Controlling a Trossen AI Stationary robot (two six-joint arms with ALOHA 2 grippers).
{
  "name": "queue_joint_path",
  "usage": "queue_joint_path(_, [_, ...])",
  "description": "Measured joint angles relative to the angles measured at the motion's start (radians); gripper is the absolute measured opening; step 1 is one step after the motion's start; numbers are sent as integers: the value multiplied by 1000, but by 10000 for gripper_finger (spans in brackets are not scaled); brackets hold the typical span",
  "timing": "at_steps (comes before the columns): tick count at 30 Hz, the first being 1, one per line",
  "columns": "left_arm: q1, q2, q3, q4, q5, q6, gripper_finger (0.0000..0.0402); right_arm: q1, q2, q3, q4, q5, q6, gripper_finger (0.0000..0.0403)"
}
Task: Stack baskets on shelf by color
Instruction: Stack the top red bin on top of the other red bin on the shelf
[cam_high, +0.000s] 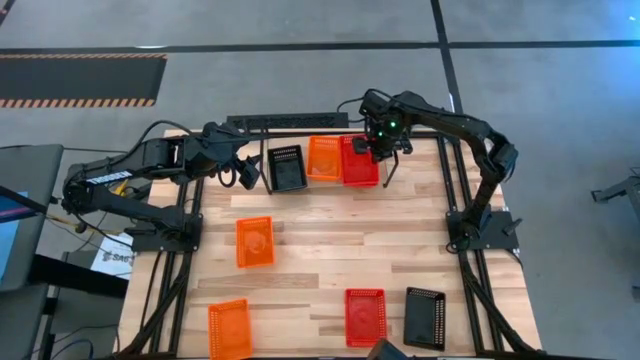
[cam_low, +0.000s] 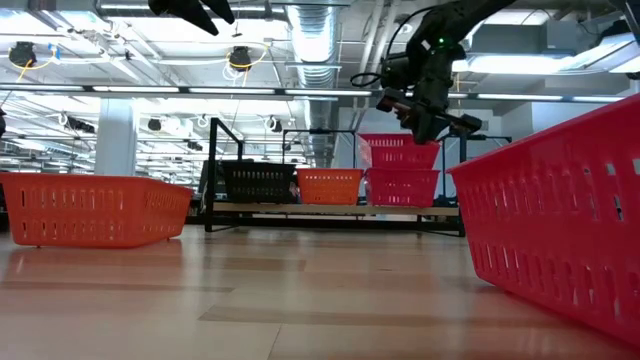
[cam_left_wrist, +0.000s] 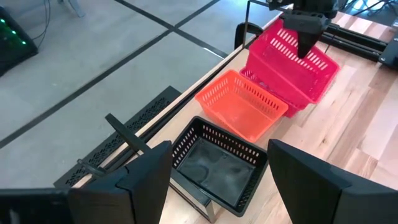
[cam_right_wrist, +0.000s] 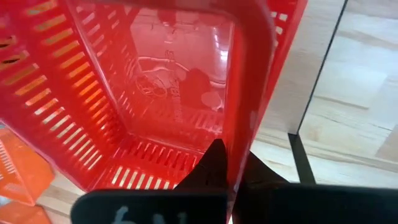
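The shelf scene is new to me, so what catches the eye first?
The right hand pinches the rim of a red basket tilted above another red one on the shelf. Beside them sit an orange basket and a black basket.

shelf (cam_high: 262, 150): black, orange, two stacked red baskets (cam_high: 360, 162) | four on table

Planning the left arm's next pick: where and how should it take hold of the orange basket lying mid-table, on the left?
Grip the orange basket by one long side wall, coming straight down from above. It sits upright with its mouth open, apart from the others, so one finger can go inside the thin rim and one outside.
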Motion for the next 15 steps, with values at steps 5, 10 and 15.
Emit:
queue_joint_path(5, [0, 0, 0, 0, 0, 0, 251, -1, 4, 0, 11, 2, -21, 18])
queue_joint_path(10, [0, 0, 0, 0, 0, 0, 251, -1, 5, 0, 11, 40, -29, 46])
queue_joint_path(15, [0, 0, 0, 0, 0, 0, 251, -1, 5, 0, 10, 52, -29, 62])
